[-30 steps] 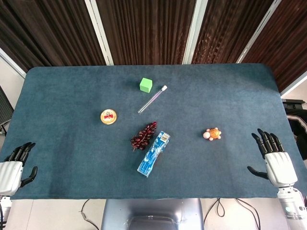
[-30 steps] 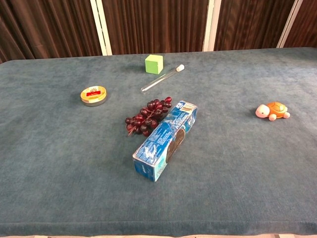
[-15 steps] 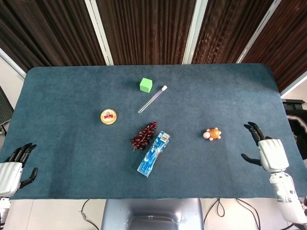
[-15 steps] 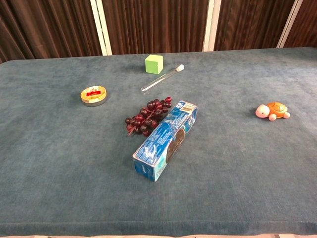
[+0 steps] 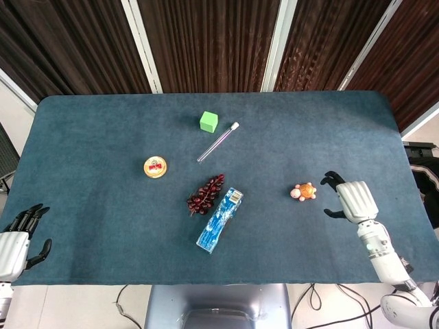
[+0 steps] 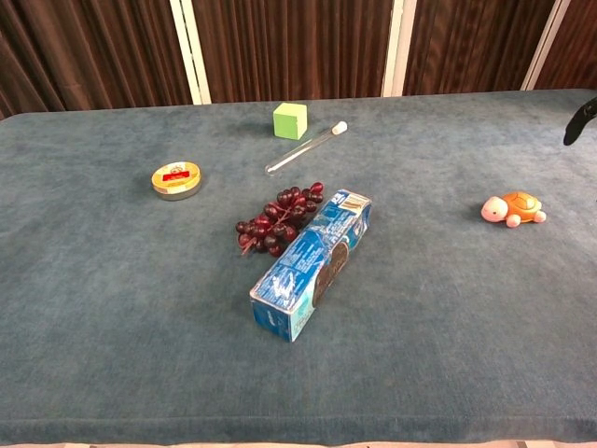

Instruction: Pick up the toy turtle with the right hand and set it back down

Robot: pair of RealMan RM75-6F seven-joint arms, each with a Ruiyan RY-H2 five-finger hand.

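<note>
While right hand (image 5: pixel 348 200) hovers empty, fingers spread, beside turtle (image 5: pixel 303 191) at frame right-centre | step: reach, no contact | next: close in, wrap fingers around shell, lift.

Head view high above the table (image 5: pixel 82 123), looking steeply down, whole top visible, chest view low at the near edge, facing the curtains (image 6: pixel 289 47), both sharing the blue box (image 5: pixel 220 220).
</note>
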